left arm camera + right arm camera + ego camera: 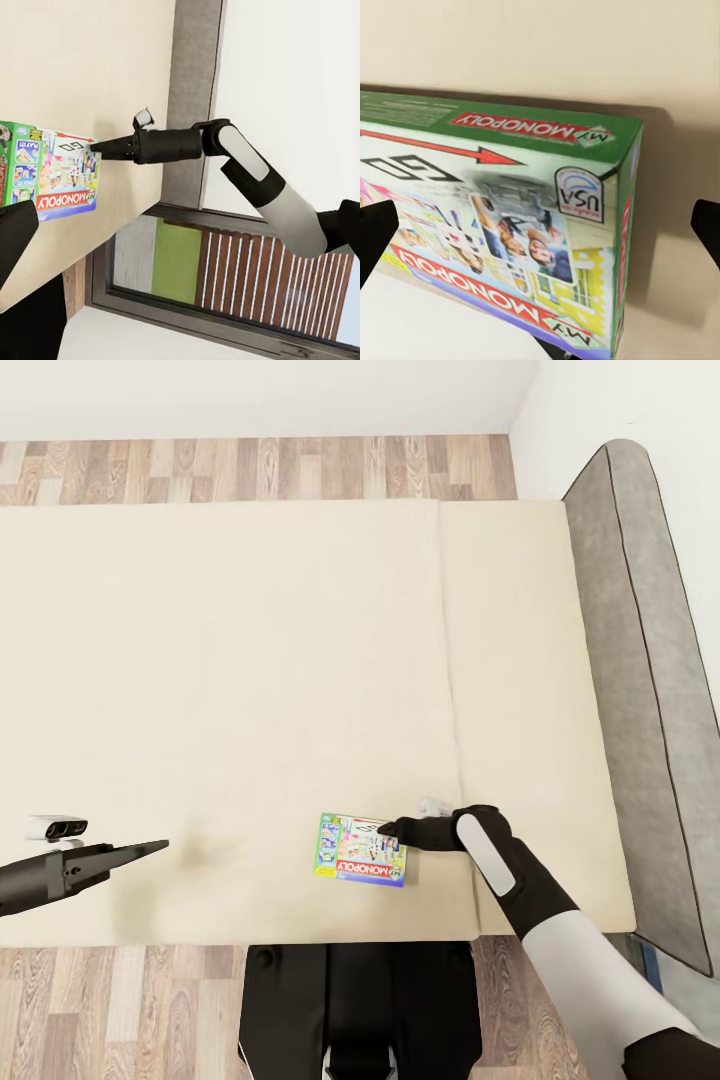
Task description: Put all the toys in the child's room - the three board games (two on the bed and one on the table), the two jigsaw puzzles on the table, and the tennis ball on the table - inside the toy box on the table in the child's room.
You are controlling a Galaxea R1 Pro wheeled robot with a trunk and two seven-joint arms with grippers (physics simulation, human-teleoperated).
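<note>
- Bed (pixel 250 660): a wide cream surface across the head view, with a seam running down its right part and a grey padded headboard (pixel 640 690) at its right end. Wood floor (pixel 250 468) shows beyond the far edge and along the near edge.
- Board game (pixel 361 850): a green Monopoly box lying flat on the bed, close to the near edge, a little right of centre. Its printed lid faces up, the red title strip along its near side. In the left wrist view the box (pixel 46 169) lies at the edge of the picture; in the right wrist view the box (pixel 502 225) is seen close up, lid and one green side wall both visible.
- Right gripper (pixel 392 830): reaching in from the right, low over the bed, its dark tip at the box's right edge. In the left wrist view the right gripper (pixel 101 148) comes to a narrow point just at the box's corner. In the right wrist view two dark fingers (pixel 375 240) stand well apart at either side of the picture, the box between them, so the claw is spread; whether it touches the box I cannot tell.
- Left gripper (pixel 150 848): hangs over the bed at the left, well apart from the box, pointing toward it. Its tip looks narrow, but I cannot tell whether this claw is spread or pressed together.
</note>
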